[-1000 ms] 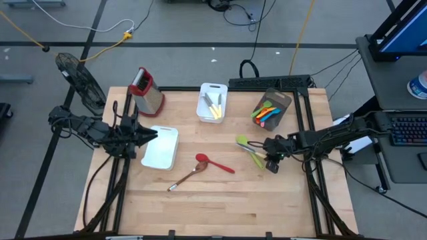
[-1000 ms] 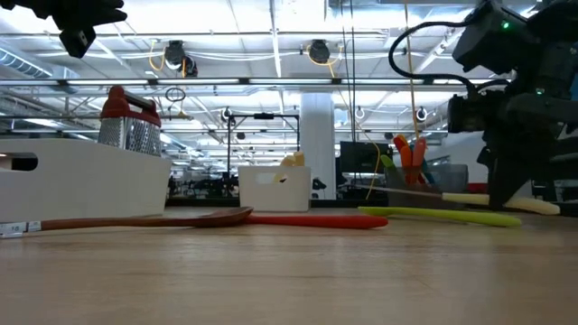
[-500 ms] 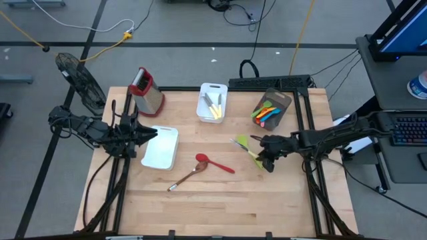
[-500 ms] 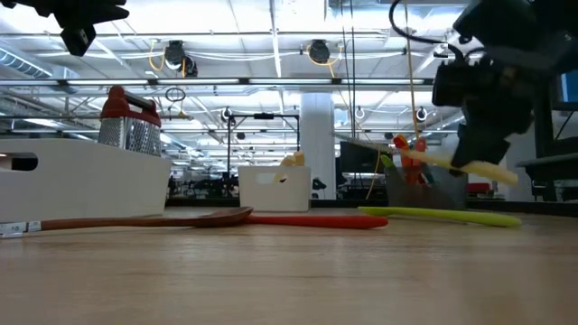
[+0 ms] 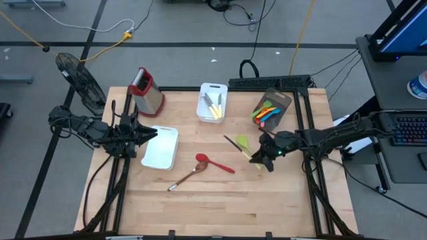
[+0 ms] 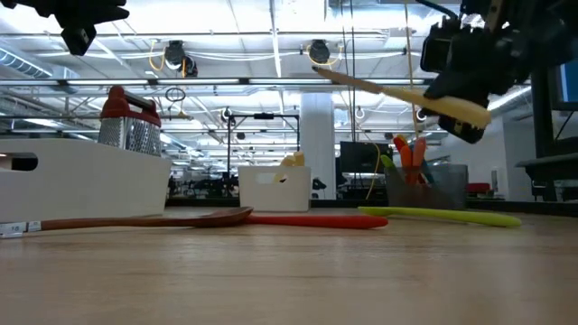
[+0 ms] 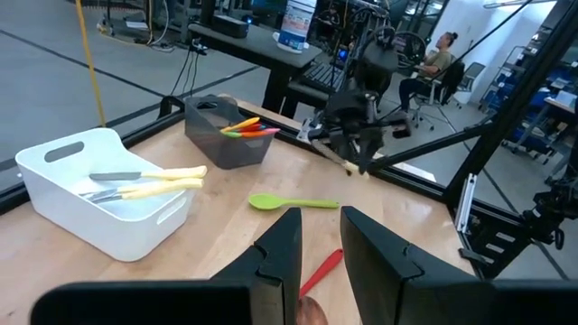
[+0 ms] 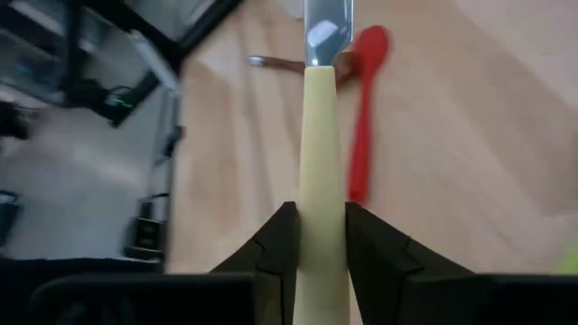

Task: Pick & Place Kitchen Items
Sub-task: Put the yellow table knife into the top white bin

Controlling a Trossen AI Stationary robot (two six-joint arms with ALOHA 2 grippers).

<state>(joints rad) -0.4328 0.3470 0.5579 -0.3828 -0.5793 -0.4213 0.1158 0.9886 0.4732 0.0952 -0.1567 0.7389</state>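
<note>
While the left gripper (image 5: 152, 135) is waiting by the white tray (image 5: 162, 148), its fingers nearly shut on nothing, the right gripper (image 5: 257, 155) is lifting a cream knife (image 5: 235, 144) above the green spoon (image 5: 243, 141) in the high view; a second ago that knife was lying flat. Low view: the knife (image 6: 397, 92) is hanging tilted, clear of the table (image 6: 289, 271). Right wrist view: fingers (image 8: 275, 239) are clamping its handle (image 8: 323, 208). Next it likely goes to the white bin (image 5: 213, 102), where other knives lie

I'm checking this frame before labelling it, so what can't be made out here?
- High view: utensils in the grey bin are too small to count.
- Right wrist view: the knife blade tip is cut off by the edge; the right hand is shut on it.
- Low view: the white tray wall hides its contents.
</note>
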